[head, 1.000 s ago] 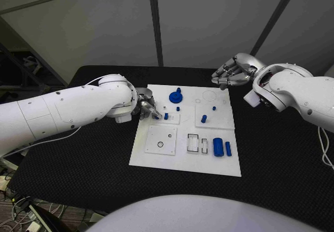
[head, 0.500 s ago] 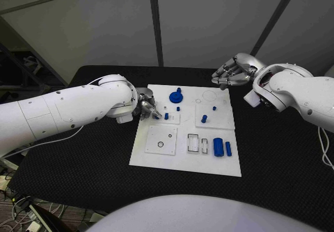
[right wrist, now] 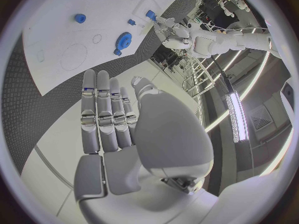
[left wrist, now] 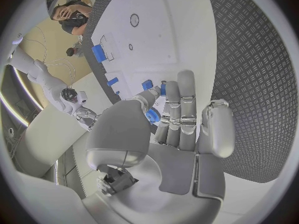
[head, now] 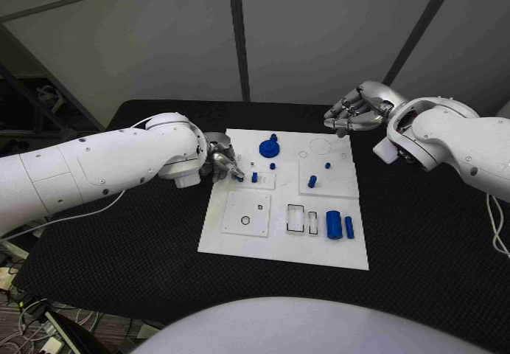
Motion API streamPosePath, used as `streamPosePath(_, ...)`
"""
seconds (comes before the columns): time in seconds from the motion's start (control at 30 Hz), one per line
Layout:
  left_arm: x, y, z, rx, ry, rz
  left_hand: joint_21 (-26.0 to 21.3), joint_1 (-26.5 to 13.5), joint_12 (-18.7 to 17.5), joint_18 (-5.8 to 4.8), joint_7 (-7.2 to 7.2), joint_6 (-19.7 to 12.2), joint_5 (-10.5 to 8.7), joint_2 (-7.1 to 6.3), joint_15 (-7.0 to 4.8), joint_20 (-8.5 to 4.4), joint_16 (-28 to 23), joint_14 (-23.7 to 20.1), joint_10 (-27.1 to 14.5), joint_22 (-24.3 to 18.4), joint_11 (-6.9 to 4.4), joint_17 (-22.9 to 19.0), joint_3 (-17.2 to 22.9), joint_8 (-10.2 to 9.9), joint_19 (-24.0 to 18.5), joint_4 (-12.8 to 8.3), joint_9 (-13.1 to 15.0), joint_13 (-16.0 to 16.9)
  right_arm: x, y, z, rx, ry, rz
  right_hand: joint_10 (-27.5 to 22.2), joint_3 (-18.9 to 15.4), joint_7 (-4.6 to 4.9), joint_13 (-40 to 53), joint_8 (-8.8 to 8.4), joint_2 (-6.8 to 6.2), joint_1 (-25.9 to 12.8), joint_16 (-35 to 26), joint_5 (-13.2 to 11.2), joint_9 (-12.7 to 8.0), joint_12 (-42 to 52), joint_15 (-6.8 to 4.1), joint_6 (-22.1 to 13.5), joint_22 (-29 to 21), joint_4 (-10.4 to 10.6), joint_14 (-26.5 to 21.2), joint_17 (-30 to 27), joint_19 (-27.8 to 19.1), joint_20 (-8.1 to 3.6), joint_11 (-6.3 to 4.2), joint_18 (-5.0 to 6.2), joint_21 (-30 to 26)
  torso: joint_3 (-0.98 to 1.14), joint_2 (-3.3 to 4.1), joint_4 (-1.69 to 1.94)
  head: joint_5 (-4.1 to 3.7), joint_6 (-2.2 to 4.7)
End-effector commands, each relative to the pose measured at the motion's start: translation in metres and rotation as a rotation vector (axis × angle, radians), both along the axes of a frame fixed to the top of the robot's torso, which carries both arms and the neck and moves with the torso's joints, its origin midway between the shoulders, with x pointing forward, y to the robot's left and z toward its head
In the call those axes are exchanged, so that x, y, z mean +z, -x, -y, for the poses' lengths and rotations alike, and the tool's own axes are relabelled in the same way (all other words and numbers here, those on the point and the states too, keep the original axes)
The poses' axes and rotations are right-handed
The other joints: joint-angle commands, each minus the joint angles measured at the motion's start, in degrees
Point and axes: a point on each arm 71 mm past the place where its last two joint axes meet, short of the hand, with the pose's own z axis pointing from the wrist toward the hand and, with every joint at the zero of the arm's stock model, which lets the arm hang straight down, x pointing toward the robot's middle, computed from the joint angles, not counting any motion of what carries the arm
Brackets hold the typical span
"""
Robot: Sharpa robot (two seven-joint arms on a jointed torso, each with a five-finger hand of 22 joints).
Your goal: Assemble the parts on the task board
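I see left hand [head: 221,163] at board [head: 281,247] left edge, thumb and fingers pinching small blue part [left wrist: 152,115]. Right hand [head: 356,108] off board's far right corner, fingers straight, holding nothing. Blue gear [head: 269,149], pegs [head: 312,181], two cylinders [head: 334,224] on board.

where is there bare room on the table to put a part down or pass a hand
Bare black table lies left of the task board, below the left hand, and also right of the board, below the right arm. The board's near strip is bare too. It is crowded at the board's far left, where the left hand sits by a small blue peg and the blue gear.
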Motion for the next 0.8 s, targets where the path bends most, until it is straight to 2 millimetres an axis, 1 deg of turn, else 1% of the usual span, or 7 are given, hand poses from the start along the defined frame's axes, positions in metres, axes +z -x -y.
streamPosePath(0.03,0.006,-0.001,0.001,-0.015,0.002,-0.004,-0.35,-0.32,-0.23,-0.88,-0.09,0.17,0.49,-0.56,-0.09,0.33,-0.24,0.04,0.6,11.69,-0.11,-0.07,6.96,0.38,1.31,-6.53,0.47,-0.14,0.001,0.0,-0.001,0.009,-0.004,0.001,-0.42,0.1,0.1,0.08,0.31,0.23,-0.28,-0.19,0.35,0.03,0.08,-0.03,-0.35,-0.09,0.17,-0.44,0.08,0.2,0.29,-0.17,0.6,-0.21,0.02,0.03,0.0,0.03,0.0)
streamPosePath(0.27,0.017,-0.005,0.0,-0.033,-0.011,0.003,-0.35,-0.32,-0.27,-0.88,-0.08,0.19,0.6,-0.85,-0.08,0.33,-0.23,0.04,0.69,11.69,-0.11,-0.07,7.51,0.57,1.3,-6.85,0.66,-0.23,0.001,0.0,-0.001,0.009,-0.004,0.001,-0.42,0.1,0.1,0.08,0.31,0.23,-0.28,-0.19,0.35,0.03,0.08,-0.03,-0.35,-0.09,0.17,-0.44,0.08,0.2,0.29,-0.17,0.6,-0.21,0.01,0.06,-0.02,0.09,0.0)
streamPosePath(0.4,0.019,-0.006,0.0,-0.044,-0.018,-0.009,-0.41,-0.27,0.05,-0.86,-0.06,0.25,0.64,-1.04,-0.07,0.34,-0.25,0.05,0.91,11.67,-0.1,-0.09,7.97,0.73,1.27,-7.1,0.82,0.2,0.001,0.0,-0.001,0.01,-0.004,0.001,-0.42,0.1,0.1,0.08,0.31,0.23,-0.28,-0.19,0.35,0.03,0.08,-0.03,-0.35,-0.09,0.17,-0.44,0.08,0.2,0.29,-0.17,0.6,-0.21,0.01,0.07,-0.06,0.13,0.0)
streamPosePath(0.8,0.017,-0.012,-0.003,-0.097,-0.006,-0.174,-1.21,-0.22,-0.54,-0.71,0.02,0.22,0.62,-1.17,-0.03,0.37,-0.41,0.01,0.74,11.46,-0.05,-0.22,8.63,0.85,0.94,-7.37,0.97,-0.56,0.001,0.0,-0.002,0.011,-0.004,0.0,-0.42,0.1,0.1,0.08,0.31,0.23,-0.28,-0.19,0.35,0.03,0.08,-0.03,-0.35,-0.09,0.17,-0.44,0.08,0.2,0.29,-0.17,0.6,-0.21,-0.05,0.1,0.0,-0.01,0.0)
